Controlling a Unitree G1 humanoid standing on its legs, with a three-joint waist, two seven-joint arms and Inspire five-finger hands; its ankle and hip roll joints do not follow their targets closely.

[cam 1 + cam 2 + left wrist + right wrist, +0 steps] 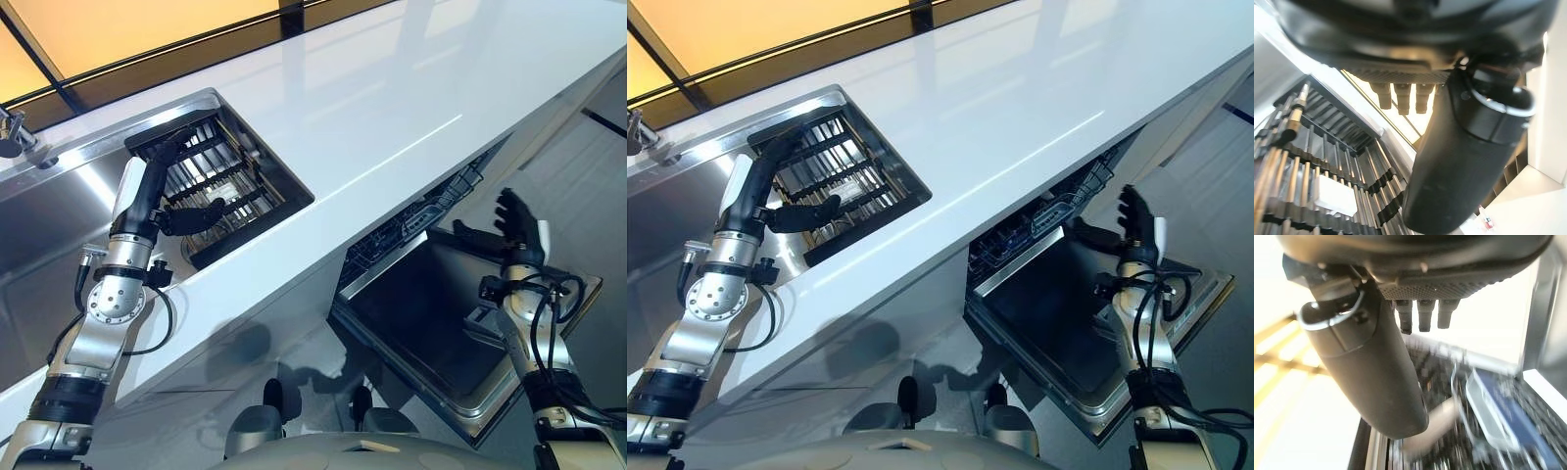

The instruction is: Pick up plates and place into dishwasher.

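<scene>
left hand (174,206) spread wide over the dish rack (220,181) in the sink (59,211); right hand (517,227) (fingers straight, empty) above the open dishwasher door (431,323).

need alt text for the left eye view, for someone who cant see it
The left robot hand reaches, fingers open, over a dark dish rack set in a steel sink. The right robot hand hovers open above the open dishwasher door, below a white counter.
</scene>
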